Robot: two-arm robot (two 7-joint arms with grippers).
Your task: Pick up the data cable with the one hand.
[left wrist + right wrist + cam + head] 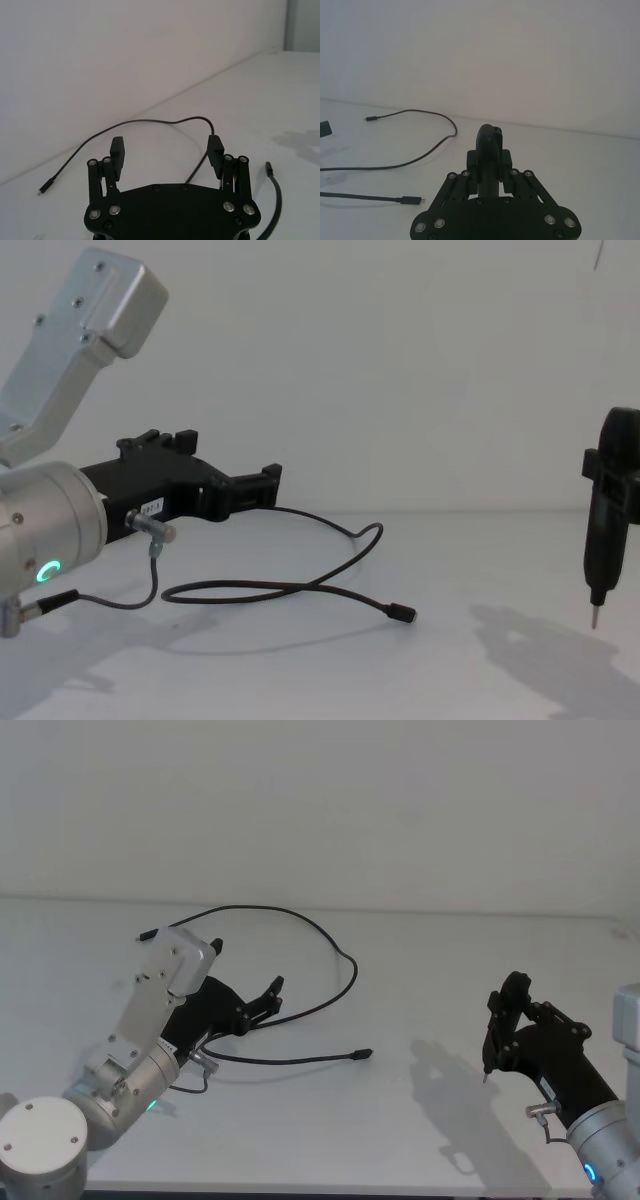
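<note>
Two jaws, left arm: the blocky jaws of the black angular plastic left gripper (166, 150) stand spread wide and grip nothing.
Height: the chest view shows this gripper held level above the white tabletop (450, 980), clear of it.
Task's thing: the long thin black data cable (352, 965) lies loose on the tabletop in an open loop. One strand runs under and just ahead of the spread jaws, and a silver-tipped plug (362, 1054) rests nearer the robot.
Other arm: the slim black right gripper (597, 612) hangs well apart to the right, its jaws closed on a black pen-like tool with a thin metal tip.
Done: the approach, by the look of it.
Left: lowering onto a strand, closing, lifting.
</note>
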